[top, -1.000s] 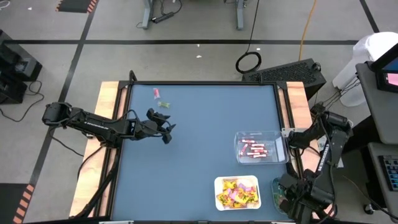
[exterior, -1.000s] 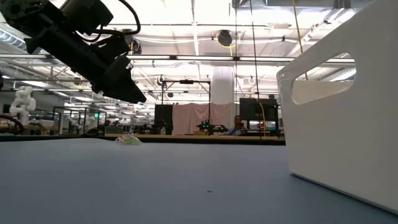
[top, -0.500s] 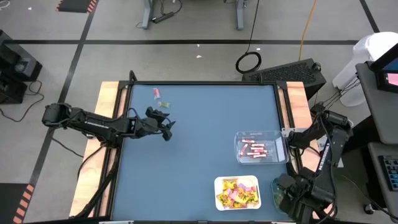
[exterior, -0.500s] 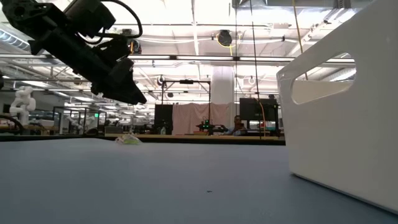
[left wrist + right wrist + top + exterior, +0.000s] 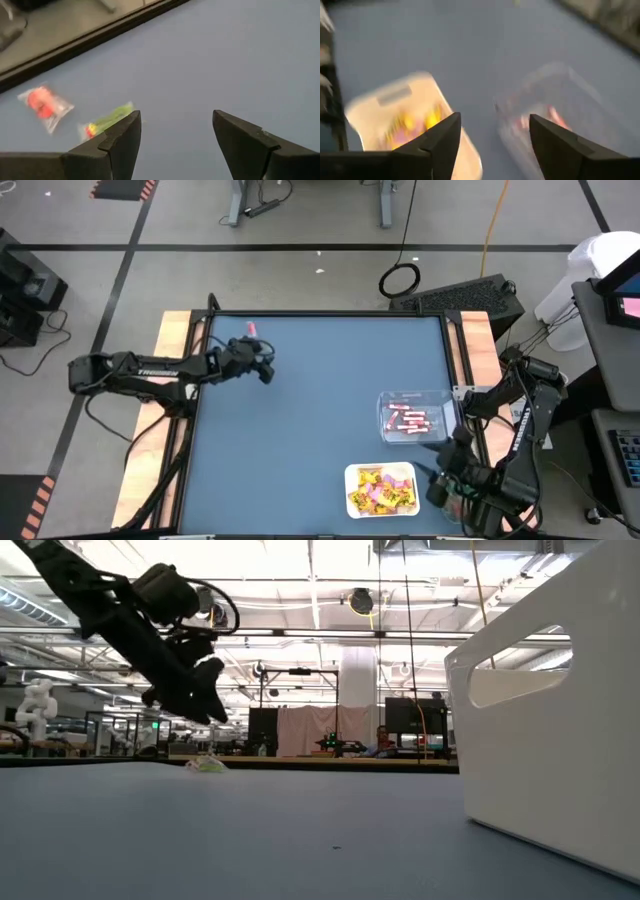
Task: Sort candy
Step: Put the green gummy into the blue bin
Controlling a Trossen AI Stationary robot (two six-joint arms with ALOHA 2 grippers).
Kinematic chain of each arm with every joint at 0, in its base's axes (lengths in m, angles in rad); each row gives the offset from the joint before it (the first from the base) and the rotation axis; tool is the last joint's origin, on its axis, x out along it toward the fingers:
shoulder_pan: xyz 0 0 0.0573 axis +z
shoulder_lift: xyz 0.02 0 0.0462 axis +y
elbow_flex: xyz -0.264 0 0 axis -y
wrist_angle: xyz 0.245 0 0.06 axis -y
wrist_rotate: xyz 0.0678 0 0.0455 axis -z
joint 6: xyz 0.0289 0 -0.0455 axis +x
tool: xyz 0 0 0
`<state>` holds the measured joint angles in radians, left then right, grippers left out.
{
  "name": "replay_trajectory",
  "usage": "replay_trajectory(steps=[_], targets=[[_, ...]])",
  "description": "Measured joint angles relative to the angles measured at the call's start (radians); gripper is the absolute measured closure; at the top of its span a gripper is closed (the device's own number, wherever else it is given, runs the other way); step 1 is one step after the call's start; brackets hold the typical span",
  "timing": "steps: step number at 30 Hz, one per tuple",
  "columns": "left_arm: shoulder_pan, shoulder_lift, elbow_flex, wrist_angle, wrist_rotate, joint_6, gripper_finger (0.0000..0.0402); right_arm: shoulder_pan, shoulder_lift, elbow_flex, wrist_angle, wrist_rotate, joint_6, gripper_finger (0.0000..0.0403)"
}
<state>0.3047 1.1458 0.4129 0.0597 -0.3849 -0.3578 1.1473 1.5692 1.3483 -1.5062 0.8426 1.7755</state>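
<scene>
Two loose candy pieces lie flat on the blue table near its far left corner: a red one in a clear wrapper (image 5: 45, 102), also seen as a pink piece (image 5: 251, 329), and a green one (image 5: 107, 120) (image 5: 207, 764). My left gripper (image 5: 264, 370) (image 5: 177, 125) hovers open just above the table, with the green piece beside one fingertip, untouched. My right gripper (image 5: 438, 483) (image 5: 495, 127) hangs open at the near right, facing a white tray (image 5: 380, 107) of yellow and pink candy and a clear tray (image 5: 555, 80) of pink-red sticks.
The clear tray (image 5: 452, 398) and the white tray (image 5: 349, 472) stand on the table's right half; the white tray's wall (image 5: 560, 710) fills the right of the low view. Wooden rails (image 5: 172, 340) border the mat left and right. Bare blue mat lies between the arms.
My left gripper has swung toward the table's far edge and a little left, nearing the two loose pieces, staying open and low. My right gripper has turned at the near right edge and now points in over the table toward the trays.
</scene>
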Motion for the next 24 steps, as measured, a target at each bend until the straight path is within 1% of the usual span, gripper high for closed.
replay_trajectory(steps=[4,6,8,10,14,18,24], targets=[[0.099,0.000,0.000,-0.002,0.035,-0.003,0.0153,-0.006,0.000,0.000,0.040,0.219,-0.083,0.0185],[0.147,0.000,0.000,-0.012,0.072,-0.003,0.0153,-0.012,0.006,0.000,0.080,0.313,-0.148,0.0187],[0.193,0.000,0.000,-0.024,0.103,-0.003,0.0153,-0.021,0.020,0.000,0.133,0.391,-0.231,0.0188],[0.236,0.000,0.000,-0.032,0.122,-0.003,0.0153,-0.034,0.038,0.000,0.185,0.437,-0.314,0.0188],[0.315,0.000,0.000,-0.065,0.195,0.021,0.0153,-0.061,0.082,0.000,0.272,0.461,-0.426,0.0188],[0.377,0.001,0.000,-0.114,0.265,0.031,0.0153,-0.082,0.130,0.000,0.315,0.461,-0.457,0.0188],[0.410,0.024,0.000,-0.127,0.281,0.030,0.0153,-0.109,0.182,0.000,0.308,0.462,-0.461,0.0188]])
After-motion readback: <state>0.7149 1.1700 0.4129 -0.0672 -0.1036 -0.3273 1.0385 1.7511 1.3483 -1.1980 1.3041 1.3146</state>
